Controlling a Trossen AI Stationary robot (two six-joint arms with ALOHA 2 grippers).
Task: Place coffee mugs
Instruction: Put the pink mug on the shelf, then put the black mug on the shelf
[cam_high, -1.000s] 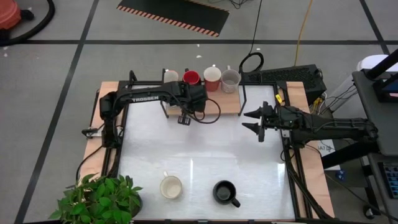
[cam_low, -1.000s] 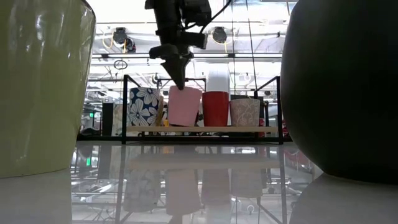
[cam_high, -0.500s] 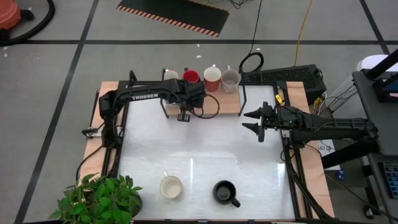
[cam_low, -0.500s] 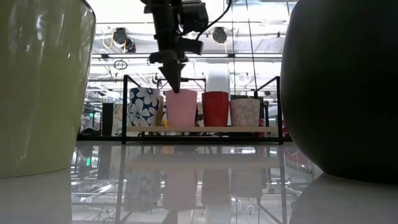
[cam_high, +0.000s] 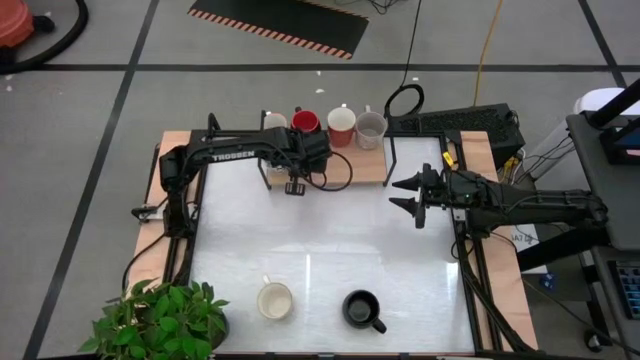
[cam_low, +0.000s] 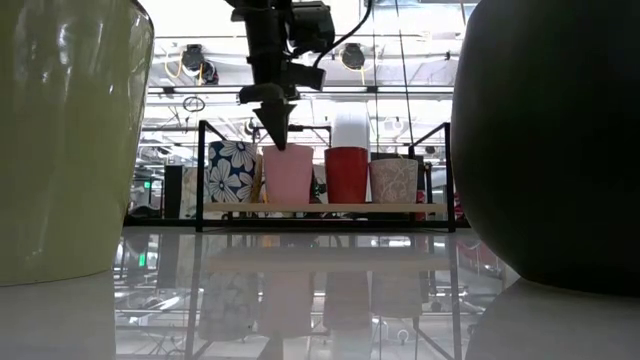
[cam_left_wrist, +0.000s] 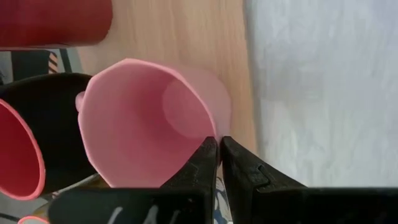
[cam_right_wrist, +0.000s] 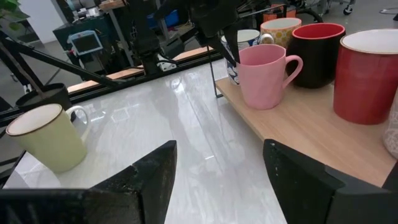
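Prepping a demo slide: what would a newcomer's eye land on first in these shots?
The left tool, pinched on the rim of the pink mug on the wooden shelf at the table's far edge. Next, the row beside it: a black-and-red mug and a red mug. Then the cream mug and black mug at the near edge, with the right tool waiting open over the table's right side.

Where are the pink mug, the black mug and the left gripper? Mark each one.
pink mug (cam_right_wrist: 264, 78): right wrist view, on its side wall.
black mug (cam_high: 360, 308): high view, on its dark inside.
left gripper (cam_left_wrist: 218, 146): left wrist view, between its shut fingertips at the pink rim.
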